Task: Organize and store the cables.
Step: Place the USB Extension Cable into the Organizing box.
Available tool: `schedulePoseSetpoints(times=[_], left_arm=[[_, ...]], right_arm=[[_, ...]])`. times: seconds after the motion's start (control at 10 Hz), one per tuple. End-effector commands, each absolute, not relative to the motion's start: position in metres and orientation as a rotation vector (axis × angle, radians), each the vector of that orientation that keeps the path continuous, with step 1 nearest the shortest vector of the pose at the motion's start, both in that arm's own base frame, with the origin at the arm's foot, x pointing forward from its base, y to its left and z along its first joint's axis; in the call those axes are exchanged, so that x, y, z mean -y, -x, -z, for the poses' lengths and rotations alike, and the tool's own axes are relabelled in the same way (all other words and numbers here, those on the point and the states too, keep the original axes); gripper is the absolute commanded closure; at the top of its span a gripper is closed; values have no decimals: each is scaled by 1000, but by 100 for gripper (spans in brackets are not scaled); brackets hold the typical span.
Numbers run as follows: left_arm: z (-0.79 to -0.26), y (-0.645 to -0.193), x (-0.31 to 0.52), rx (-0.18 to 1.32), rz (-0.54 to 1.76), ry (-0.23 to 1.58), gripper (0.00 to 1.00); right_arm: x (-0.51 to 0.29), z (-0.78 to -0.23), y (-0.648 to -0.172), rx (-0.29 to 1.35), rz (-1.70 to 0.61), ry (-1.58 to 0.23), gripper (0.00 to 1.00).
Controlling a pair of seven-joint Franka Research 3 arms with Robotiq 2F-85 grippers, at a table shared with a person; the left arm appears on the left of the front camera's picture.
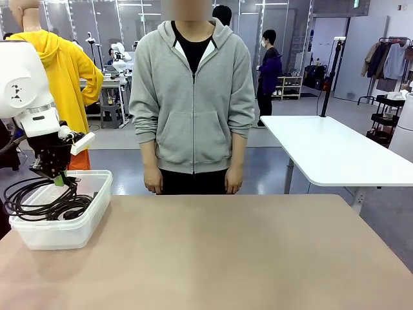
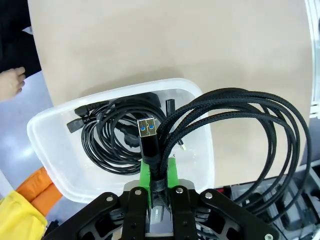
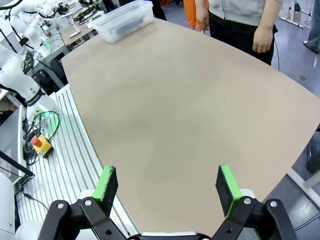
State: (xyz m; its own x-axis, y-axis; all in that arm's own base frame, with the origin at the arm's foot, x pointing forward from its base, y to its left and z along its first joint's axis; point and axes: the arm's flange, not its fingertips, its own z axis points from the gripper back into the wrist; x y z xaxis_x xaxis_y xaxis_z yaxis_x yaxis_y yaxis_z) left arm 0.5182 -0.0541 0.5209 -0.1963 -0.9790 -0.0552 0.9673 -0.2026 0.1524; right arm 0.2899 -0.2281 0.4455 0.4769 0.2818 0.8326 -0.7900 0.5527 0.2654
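A clear plastic bin (image 1: 84, 219) stands at the table's left edge with coiled black cables (image 2: 112, 132) lying inside it. My left gripper (image 1: 59, 179) hangs just above the bin's near rim, shut on a braided black cable (image 2: 240, 115) near its USB plug (image 2: 147, 131). That cable's loops hang out over the bin's side (image 1: 29, 197) and beyond the table edge. My right gripper (image 3: 167, 184) is open with nothing between its green pads (image 3: 106, 182), held above bare tabletop far from the bin (image 3: 122, 20).
A person in a grey hoodie (image 1: 192, 97) stands at the far side, hands (image 1: 153, 187) down at the table's edge. A white table (image 1: 329, 152) stands behind on the right. The brown tabletop (image 1: 245, 258) is bare apart from the bin.
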Motion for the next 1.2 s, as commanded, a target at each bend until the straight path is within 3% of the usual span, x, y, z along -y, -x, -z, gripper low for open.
schedulePoseSetpoints(times=[0.0, 0.5, 1.1], left_arm=[[-522, -517, 55, 81, 1776, -169, 85], [-499, -589, 27, 76, 1782, -144, 85], [-408, -663, 14, 43, 1754, -57, 85]], right_arm=[[229, -446, -288, 829, -741, -711, 0], [229, -446, -288, 829, -741, -711, 0], [229, -446, -288, 829, -741, -711, 0]])
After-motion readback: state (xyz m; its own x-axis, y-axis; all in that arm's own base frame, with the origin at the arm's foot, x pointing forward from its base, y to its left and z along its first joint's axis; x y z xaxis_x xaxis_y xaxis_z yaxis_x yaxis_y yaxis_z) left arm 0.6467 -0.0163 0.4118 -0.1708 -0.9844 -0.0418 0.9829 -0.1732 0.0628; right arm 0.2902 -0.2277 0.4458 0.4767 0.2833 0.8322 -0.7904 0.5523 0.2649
